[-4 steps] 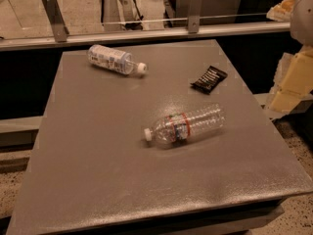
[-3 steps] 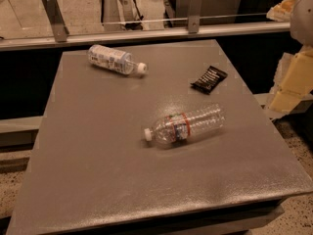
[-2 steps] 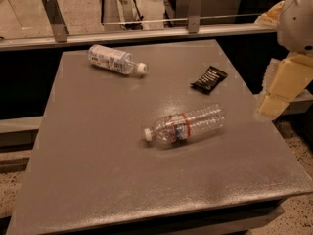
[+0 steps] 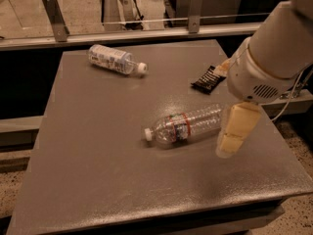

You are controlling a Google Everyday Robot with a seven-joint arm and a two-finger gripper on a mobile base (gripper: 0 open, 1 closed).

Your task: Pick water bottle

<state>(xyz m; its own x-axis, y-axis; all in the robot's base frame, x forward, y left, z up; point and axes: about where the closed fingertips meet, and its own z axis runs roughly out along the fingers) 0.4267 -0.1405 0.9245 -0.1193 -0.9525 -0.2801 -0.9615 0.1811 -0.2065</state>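
Note:
The water bottle point(image 4: 183, 126) lies on its side near the middle of the grey table point(image 4: 98, 170). It is clear and ribbed, with a red-and-dark label band, and its white cap points left. My gripper point(image 4: 224, 110) hangs from the white arm point(image 4: 274, 48) at the right, just past the bottle's base end and above the table. One tan finger point(image 4: 237, 129) points down beside the bottle's base. A second tan tip point(image 4: 222, 68) shows further back, so the jaws stand apart. The gripper holds nothing.
A second bottle with a wide pale label point(image 4: 111, 59) lies at the back left of the table. A dark snack packet point(image 4: 208, 80) lies at the back right, close behind my gripper. A metal rail point(image 4: 146, 31) with glass runs behind the table.
My arm has swung in from the right edge over the table and down towards the base end of the water bottle. The bottles and the packet have not moved.

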